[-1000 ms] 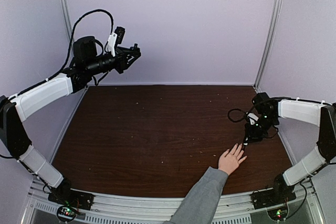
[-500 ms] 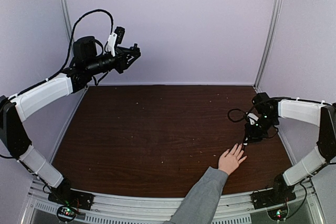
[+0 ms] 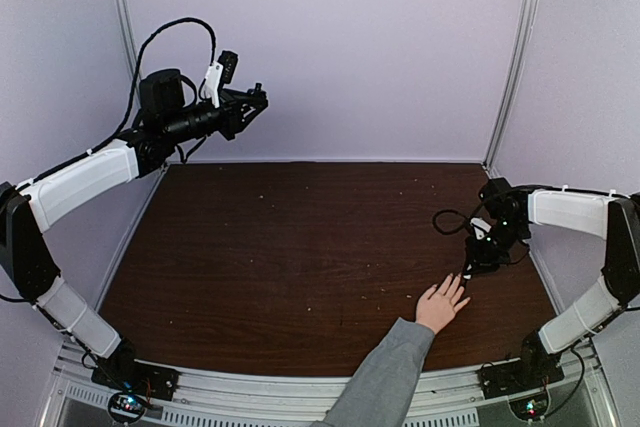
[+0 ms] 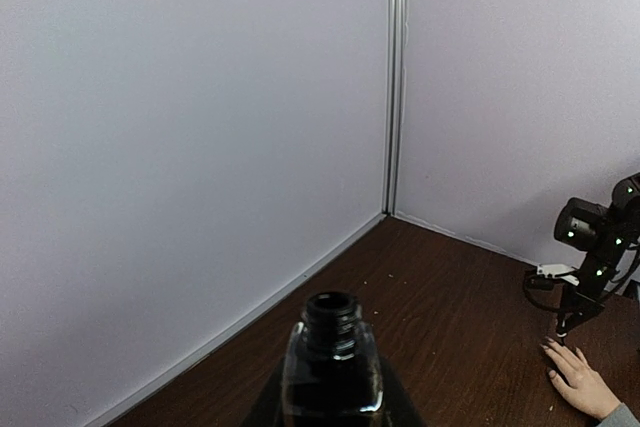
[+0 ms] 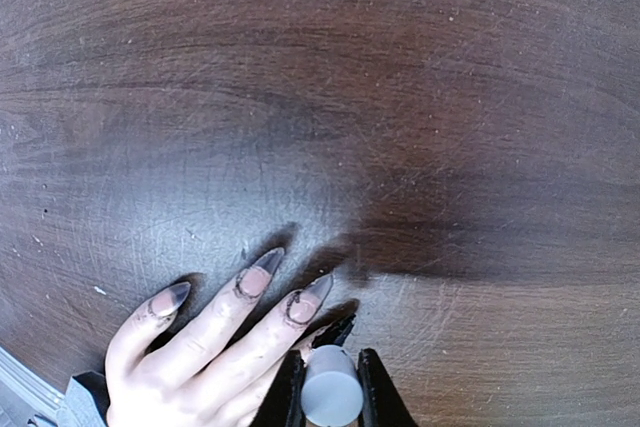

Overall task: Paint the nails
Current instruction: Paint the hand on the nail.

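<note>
A light-skinned hand (image 3: 441, 304) in a grey sleeve (image 3: 385, 377) lies flat on the brown table, fingers spread. Its long pointed nails (image 5: 256, 277) look pale with dark smudged edges. My right gripper (image 5: 331, 399) is shut on the grey cap of the polish brush (image 5: 331, 392). The dark brush tip (image 5: 336, 331) rests on a nail just below the ring-like pair of painted nails (image 5: 305, 302). From above, the right gripper (image 3: 468, 269) sits at the fingertips. My left gripper (image 3: 255, 102) is raised at the back left, shut on the open dark polish bottle (image 4: 333, 357).
The table (image 3: 300, 237) is dark wood with pale walls on three sides and a metal rail at the near edge. The left wrist view shows the hand (image 4: 583, 387) and the right arm (image 4: 590, 247) far off at the right.
</note>
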Tool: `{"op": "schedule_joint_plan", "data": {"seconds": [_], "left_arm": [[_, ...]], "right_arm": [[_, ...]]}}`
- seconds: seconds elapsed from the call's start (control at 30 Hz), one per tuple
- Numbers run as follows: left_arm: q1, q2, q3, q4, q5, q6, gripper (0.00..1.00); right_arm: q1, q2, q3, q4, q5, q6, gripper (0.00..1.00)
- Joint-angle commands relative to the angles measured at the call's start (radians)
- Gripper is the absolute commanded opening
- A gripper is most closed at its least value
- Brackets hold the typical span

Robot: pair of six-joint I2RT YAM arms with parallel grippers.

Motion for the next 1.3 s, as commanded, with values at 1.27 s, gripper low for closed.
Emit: {"op": "schedule_joint_plan", "data": {"seconds": [1.27], "left_arm": [[0.010, -0.009, 0.004, 0.051, -0.005, -0.017, 0.00]], "right_arm": [[-0.007, -0.026, -0.001, 0.001, 0.014, 0.006, 0.00]]}}
